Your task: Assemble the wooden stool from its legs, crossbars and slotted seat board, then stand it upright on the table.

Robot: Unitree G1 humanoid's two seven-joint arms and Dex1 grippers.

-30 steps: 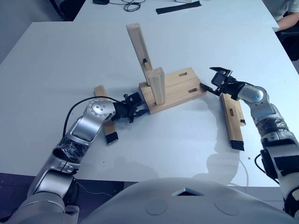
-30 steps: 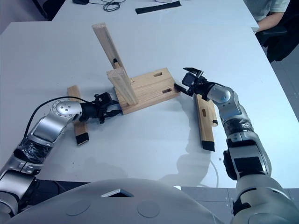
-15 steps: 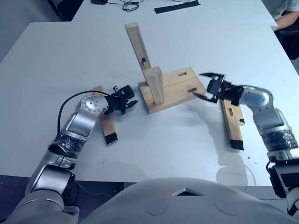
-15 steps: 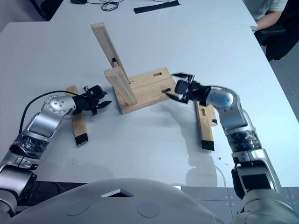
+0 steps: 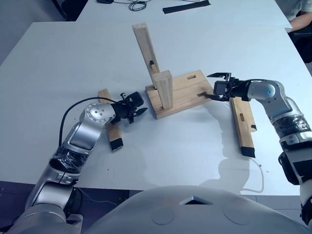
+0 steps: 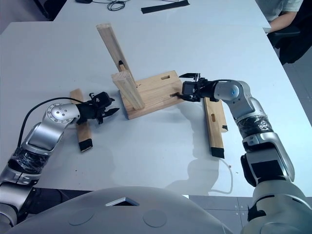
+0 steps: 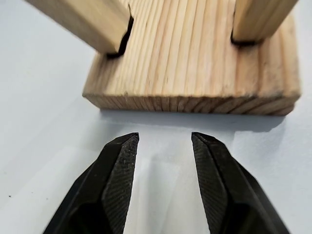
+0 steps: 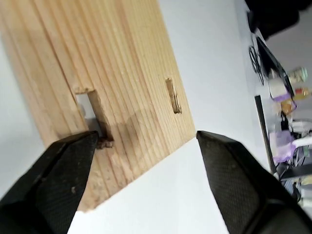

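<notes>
Wooden seat board [image 5: 185, 92] lies just beyond left fingers [image 7: 119, 170], between right fingers [image 8: 63, 170].

This is looking like a lab or office workroom: a plain white bench [image 5: 48, 87] is standing before a second bench [image 5: 234, 12] where loose cables [image 5: 138, 6] are lying, and small bottles [image 8: 297, 76] are cluttering a surface beyond.
</notes>
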